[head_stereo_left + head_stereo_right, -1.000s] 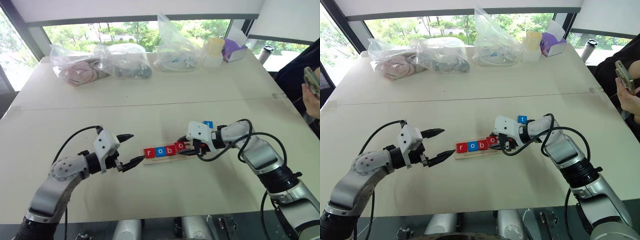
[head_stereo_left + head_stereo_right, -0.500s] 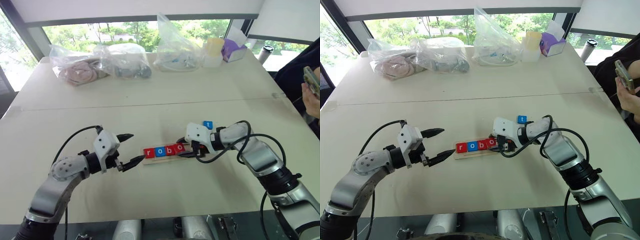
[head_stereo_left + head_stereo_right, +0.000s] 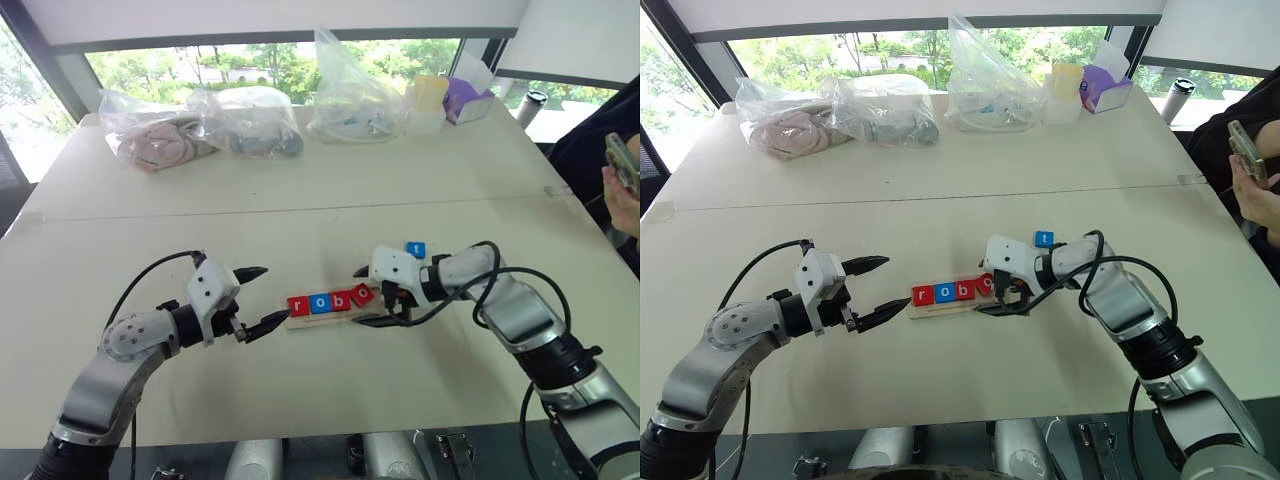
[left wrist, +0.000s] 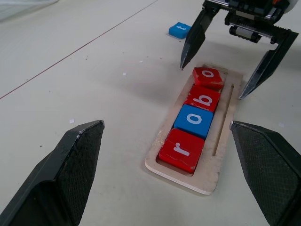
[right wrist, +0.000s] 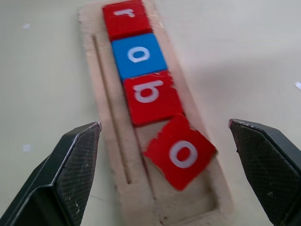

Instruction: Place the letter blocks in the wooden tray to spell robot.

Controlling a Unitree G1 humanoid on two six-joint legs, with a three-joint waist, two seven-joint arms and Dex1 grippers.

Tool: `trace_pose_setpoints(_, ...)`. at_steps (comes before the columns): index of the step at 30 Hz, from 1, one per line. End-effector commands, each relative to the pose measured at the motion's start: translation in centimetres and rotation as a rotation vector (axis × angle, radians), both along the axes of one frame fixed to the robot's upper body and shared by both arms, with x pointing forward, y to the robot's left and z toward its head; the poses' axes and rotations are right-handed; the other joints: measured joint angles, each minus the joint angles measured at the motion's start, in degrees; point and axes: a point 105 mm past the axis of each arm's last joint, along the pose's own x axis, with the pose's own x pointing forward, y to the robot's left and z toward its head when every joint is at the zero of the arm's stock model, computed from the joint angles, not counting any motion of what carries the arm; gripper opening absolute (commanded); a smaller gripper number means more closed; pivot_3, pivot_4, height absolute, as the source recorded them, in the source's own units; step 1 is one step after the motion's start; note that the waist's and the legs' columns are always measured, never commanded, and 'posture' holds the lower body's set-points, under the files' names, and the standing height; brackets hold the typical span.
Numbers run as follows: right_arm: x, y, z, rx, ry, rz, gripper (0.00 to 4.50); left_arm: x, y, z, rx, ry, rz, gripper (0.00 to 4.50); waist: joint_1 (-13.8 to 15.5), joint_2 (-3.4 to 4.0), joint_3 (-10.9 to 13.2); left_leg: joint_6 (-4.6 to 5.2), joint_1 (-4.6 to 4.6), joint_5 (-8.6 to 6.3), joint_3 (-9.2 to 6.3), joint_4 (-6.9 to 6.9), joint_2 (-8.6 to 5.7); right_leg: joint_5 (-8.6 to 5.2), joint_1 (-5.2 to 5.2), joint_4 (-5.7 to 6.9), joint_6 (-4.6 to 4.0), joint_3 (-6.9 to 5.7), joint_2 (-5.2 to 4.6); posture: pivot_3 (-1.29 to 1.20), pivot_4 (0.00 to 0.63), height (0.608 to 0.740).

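Four of five letter blocks sit in the wooden tray, mid-frame on the counter — r, o, b seated, second o skewed, needs squaring. Blue t is loose just above-right of the tray, not yet placed. Right gripper wide open, empty, straddling the crooked o; left gripper wide open, empty.

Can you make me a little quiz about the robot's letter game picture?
1. True or false: the small blue square t block sits inside the pale wooden tray.
2. How many blocks are in the tray? A) three B) four C) five
3. Which block lies crooked?

Key:
1. False; it lies on the table beyond the tray.
2. B.
3. The red square second o block, between the open right pincer fingers.
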Motion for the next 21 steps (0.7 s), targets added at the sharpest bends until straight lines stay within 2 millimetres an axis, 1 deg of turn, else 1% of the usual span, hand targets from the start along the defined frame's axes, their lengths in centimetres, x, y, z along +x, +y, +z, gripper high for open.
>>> trace_pose_setpoints(1,1.5,-0.3,2.0,0.041,-0.081,-0.021,4.47,-0.2,-0.5,0.8,-0.005,-0.040,-0.020,4.50,0.0,0.00,0.0,0.00,0.00,0.00,0.00,0.00,0.00,0.00,0.00,0.00,0.00,0.00,0.00,0.00,0.150,0.740)
trace_pose_setpoints(5,4.3,-1.0,3.0,0.074,-0.165,-0.115,4.47,-0.2,-0.6,0.8,-0.005,-0.038,-0.022,4.50,-0.1,0.00,0.0,0.00,0.00,0.00,0.00,-0.01,0.00,0.00,0.00,0.00,0.00,0.00,0.01,0.00,0.150,0.740)
trace_pose_setpoints(8,5.5,-1.1,3.3,0.091,-0.221,-0.152,4.47,-0.3,-0.6,0.8,-0.005,-0.037,-0.021,4.50,-0.1,0.00,0.0,0.00,0.01,0.00,0.00,-0.02,0.01,0.01,0.00,0.02,0.01,0.00,0.02,0.00,0.150,0.740)
trace_pose_setpoints(10,6.2,-1.1,3.0,0.092,-0.241,-0.177,4.47,-0.3,-0.5,0.8,-0.005,-0.036,-0.020,4.50,-0.1,0.00,0.0,0.00,0.00,0.00,0.00,-0.02,0.01,0.02,-0.01,0.02,0.02,0.00,0.02,0.00,0.150,0.740)
trace_pose_setpoints(14,6.5,-1.2,2.2,0.070,-0.252,-0.173,4.47,-0.3,-0.5,0.8,-0.005,-0.036,-0.019,4.50,0.0,0.00,0.0,0.00,-0.01,0.00,0.00,-0.02,0.00,0.02,-0.01,0.02,0.02,0.00,0.00,0.00,0.150,0.740)
trace_pose_setpoints(21,6.4,-1.9,2.1,0.050,-0.257,-0.161,4.47,-0.4,-0.5,0.8,-0.005,-0.036,-0.018,4.50,-0.1,0.00,0.0,0.00,0.00,0.00,0.01,-0.01,0.00,0.02,-0.01,0.03,0.02,0.00,0.01,0.00,0.150,0.740)
